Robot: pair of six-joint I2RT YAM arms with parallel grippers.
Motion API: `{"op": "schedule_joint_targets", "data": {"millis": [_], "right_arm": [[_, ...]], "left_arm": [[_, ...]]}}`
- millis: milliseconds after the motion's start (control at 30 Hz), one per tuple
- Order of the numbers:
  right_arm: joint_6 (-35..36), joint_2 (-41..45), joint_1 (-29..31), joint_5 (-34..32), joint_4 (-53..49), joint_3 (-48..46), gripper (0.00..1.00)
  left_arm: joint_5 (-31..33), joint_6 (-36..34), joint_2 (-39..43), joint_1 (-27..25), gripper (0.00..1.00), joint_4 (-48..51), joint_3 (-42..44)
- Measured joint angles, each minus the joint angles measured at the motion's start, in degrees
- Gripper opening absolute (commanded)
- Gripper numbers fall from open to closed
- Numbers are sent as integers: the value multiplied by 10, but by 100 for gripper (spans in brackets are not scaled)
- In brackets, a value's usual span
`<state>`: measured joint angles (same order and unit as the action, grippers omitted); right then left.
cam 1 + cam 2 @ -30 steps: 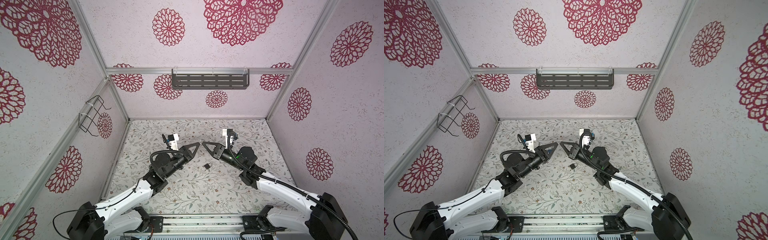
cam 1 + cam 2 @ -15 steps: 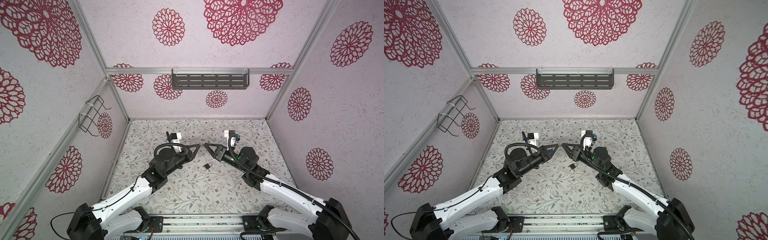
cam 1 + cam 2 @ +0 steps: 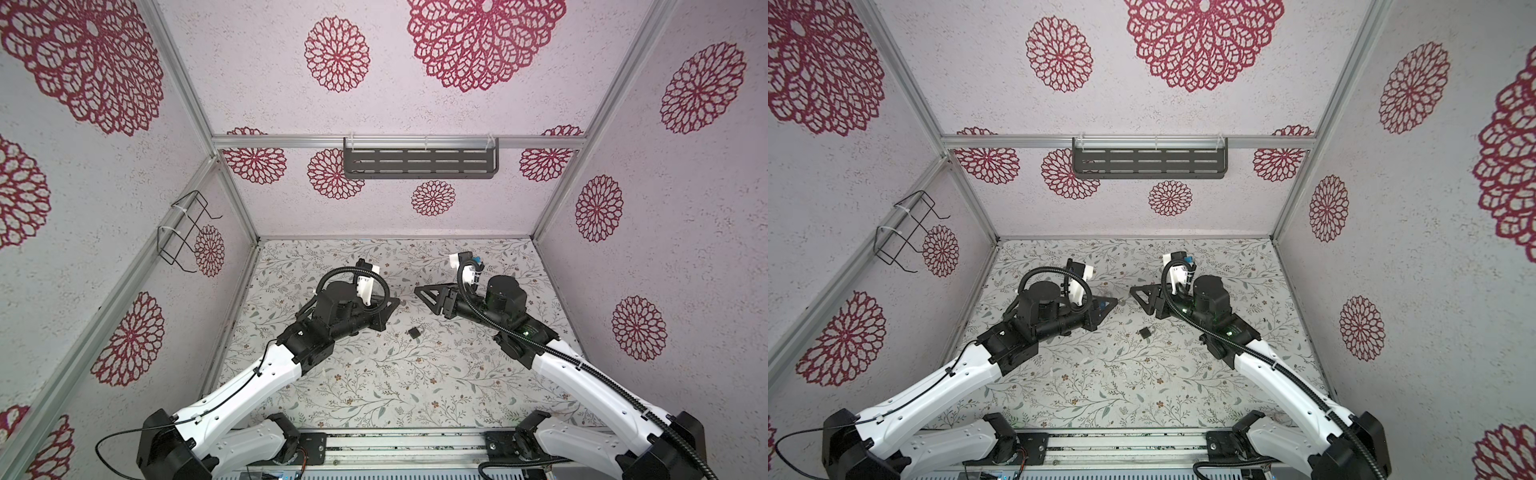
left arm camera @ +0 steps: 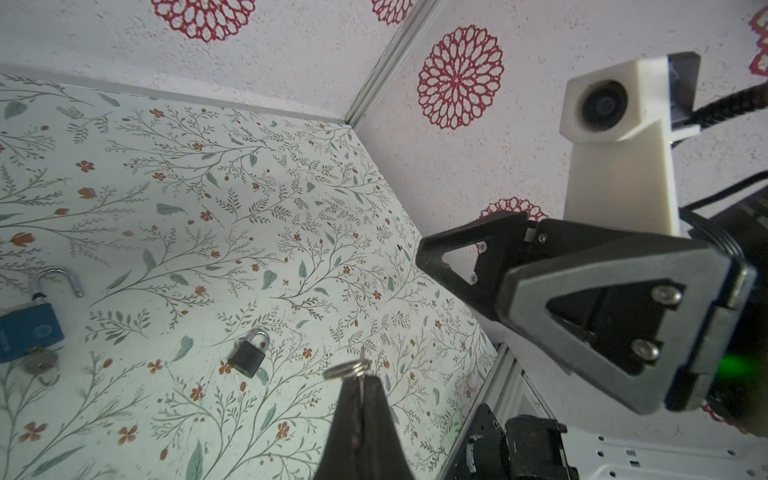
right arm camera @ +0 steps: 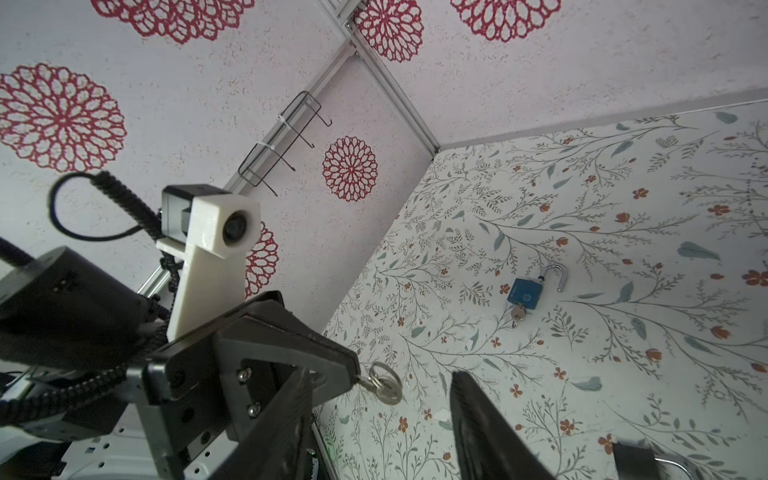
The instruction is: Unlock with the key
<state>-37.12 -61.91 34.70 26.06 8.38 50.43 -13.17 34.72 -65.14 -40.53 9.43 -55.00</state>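
My left gripper (image 4: 360, 377) is shut on a small silver key (image 5: 384, 386) with a split ring; the ring (image 4: 347, 369) sticks out past the tips. The right gripper (image 5: 380, 376) faces it with its jaws apart, level with the key ring and touching nothing. In both top views the left gripper (image 3: 395, 301) and right gripper (image 3: 418, 290) hover tip to tip above the table's middle with a small gap. A small black padlock (image 3: 414, 331) (image 3: 1145, 332) (image 4: 249, 356) lies shut on the floral table below them.
A blue padlock (image 5: 524, 294) (image 4: 29, 328) lies on the table with its shackle swung open and a key in its keyhole. A dark slotted shelf (image 3: 419, 163) hangs on the back wall and a wire rack (image 3: 185, 232) on the left wall.
The right gripper has opened and drawn back from the key, which stays in the left gripper. The two tips, touching a second ago, now stand apart. The left wrist has turned.
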Motion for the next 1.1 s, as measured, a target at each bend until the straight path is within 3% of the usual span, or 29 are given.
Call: {"op": "schedule_joint_targets", "data": {"millis": [267,867,1100], "right_arm": [[41,-52,-20,32,-71,28,55],[62,-63,-17,53,-123,40,58],[76,-63,-16,20,-161,52,57]], "left_arm": [[-71,-47,-14,3,0,1,-10],[-85,-58,-45,3,0,3,-19],[-88,-62,-50,3,0,10,-21]]}}
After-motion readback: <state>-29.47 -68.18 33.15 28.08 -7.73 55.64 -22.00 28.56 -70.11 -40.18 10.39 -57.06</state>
